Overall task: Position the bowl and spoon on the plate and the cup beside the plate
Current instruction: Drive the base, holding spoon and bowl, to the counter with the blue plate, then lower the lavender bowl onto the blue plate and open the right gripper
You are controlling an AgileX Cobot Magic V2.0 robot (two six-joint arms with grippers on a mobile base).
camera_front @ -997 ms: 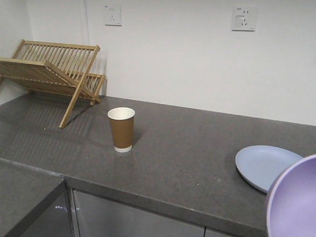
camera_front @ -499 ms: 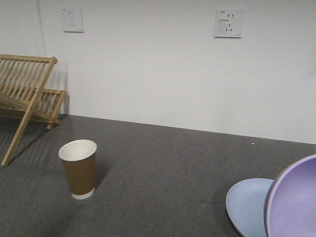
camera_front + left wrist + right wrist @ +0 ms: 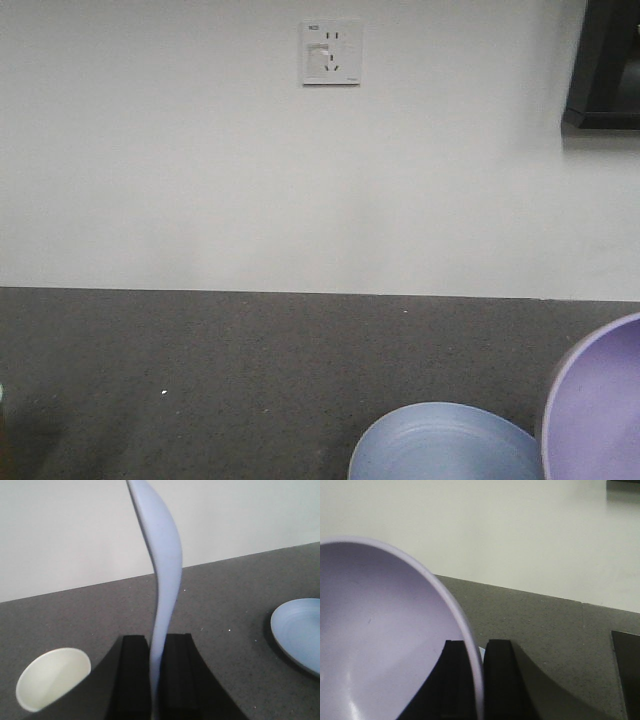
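Note:
My left gripper is shut on the pale blue spoon, which stands up from the jaws above the dark counter. The paper cup shows its cream inside at the lower left of the left wrist view. The light blue plate lies on the counter to the right, and its far rim shows in the front view. My right gripper is shut on the rim of the lavender bowl, held tilted in the air; the bowl fills the front view's lower right corner.
A white wall with a power socket backs the grey counter. A dark cabinet corner hangs at the upper right. A dark flat patch sits at the right edge of the right wrist view.
The front view has swung to the right: the wooden rack and the cup have slid out of frame, and the plate now sits nearer the bottom centre. The bowl stays in the lower right corner.

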